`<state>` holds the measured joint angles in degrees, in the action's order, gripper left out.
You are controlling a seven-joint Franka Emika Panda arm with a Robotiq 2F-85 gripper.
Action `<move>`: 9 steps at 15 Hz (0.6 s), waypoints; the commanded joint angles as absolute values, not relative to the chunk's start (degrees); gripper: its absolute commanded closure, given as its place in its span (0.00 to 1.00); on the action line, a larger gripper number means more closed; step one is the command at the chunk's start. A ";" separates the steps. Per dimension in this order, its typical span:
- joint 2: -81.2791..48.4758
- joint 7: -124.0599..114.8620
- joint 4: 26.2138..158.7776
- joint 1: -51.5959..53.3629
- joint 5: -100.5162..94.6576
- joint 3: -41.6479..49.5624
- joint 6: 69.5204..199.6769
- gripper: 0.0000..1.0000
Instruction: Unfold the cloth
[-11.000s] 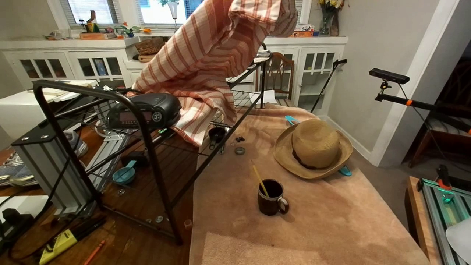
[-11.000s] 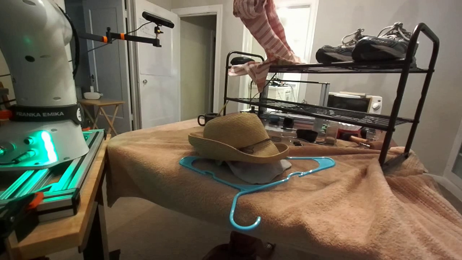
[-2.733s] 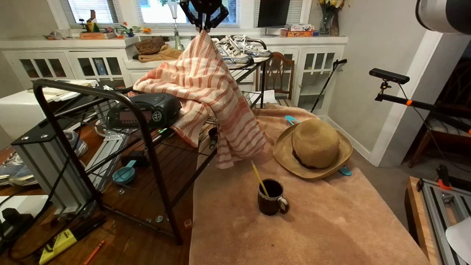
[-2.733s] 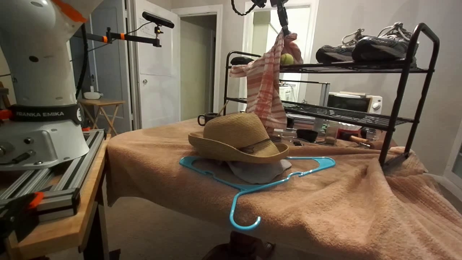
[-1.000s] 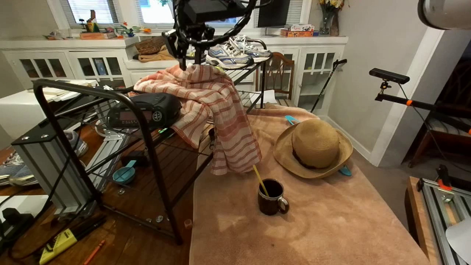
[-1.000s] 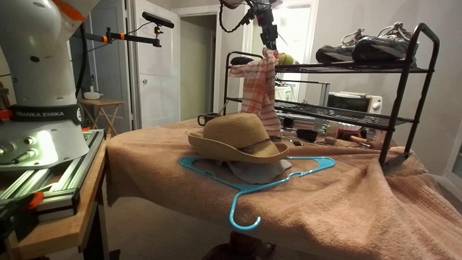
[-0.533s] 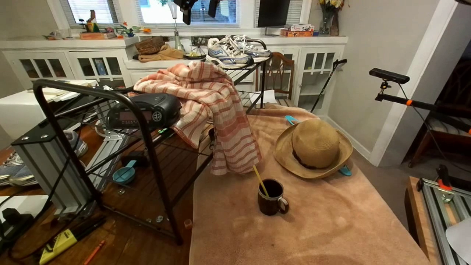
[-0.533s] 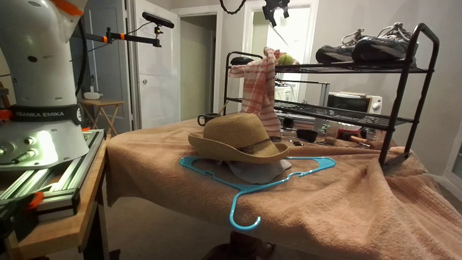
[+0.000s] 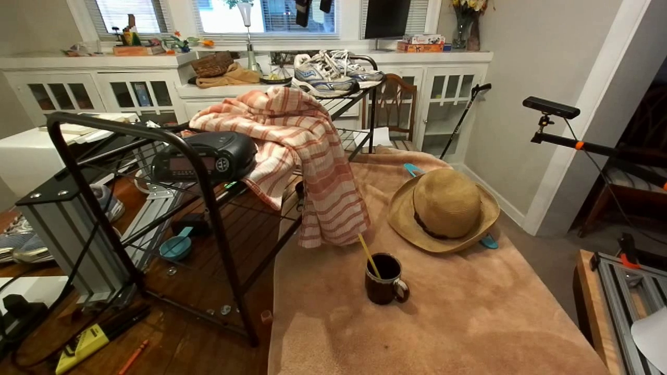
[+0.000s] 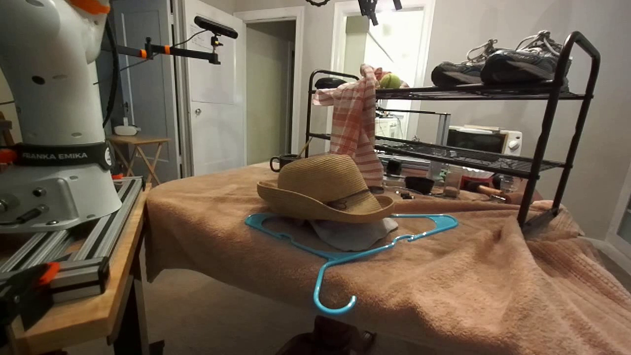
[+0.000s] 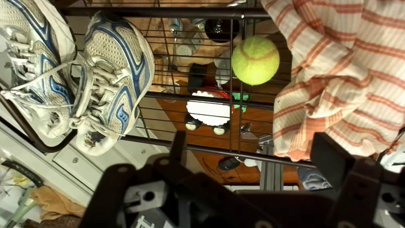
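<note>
The cloth [image 9: 333,182], striped salmon-pink and cream, lies bunched on the rack's top shelf, and one length of it drapes down the front to the table. In an exterior view this hanging part of the cloth [image 10: 352,118] drops behind the straw hat. My gripper [image 9: 314,14] hovers well above the cloth, cut off by the top edge in both exterior views. In the wrist view the gripper [image 11: 250,141] has its fingers wide apart, nothing between them. There the rumpled cloth [image 11: 341,63] fills the upper right, below and beyond one finger. Its underside folds are hidden.
The black metal rack [image 9: 226,260] carries a clock radio [image 9: 203,156] beside the cloth, plus a tennis ball [image 11: 255,60] and running shoes [image 11: 117,79]. On the towel-covered table are a mug [image 9: 383,286] holding a yellow stick, the straw hat [image 9: 448,203] and a blue hanger [image 10: 340,257].
Earlier the cloth was lifted high, then lowered in the gripper's grasp. The gripper has let go and risen away; the cloth now rests on the shelf, one end hanging lower in front.
</note>
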<state>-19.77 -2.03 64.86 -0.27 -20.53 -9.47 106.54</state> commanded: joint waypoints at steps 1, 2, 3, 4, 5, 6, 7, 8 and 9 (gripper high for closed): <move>-13.89 5.20 72.74 -3.01 -15.02 -10.76 105.98 0.00; -12.86 6.61 74.15 -3.28 -14.14 -10.65 105.15 0.00; -11.91 7.94 75.51 -3.60 -13.27 -10.54 104.86 0.00; -10.89 9.02 77.04 -3.92 -12.46 -10.42 104.58 0.00; -9.80 9.95 78.70 -4.21 -11.80 -10.27 104.77 0.00; -8.79 11.00 80.29 -4.50 -11.28 -10.16 104.81 0.00; -7.79 11.78 81.95 -4.83 -10.63 -10.07 105.11 0.00; -6.53 11.97 84.06 -5.13 -10.39 -9.88 106.36 0.00; -5.51 12.23 85.74 -5.59 -8.91 -9.83 106.73 0.00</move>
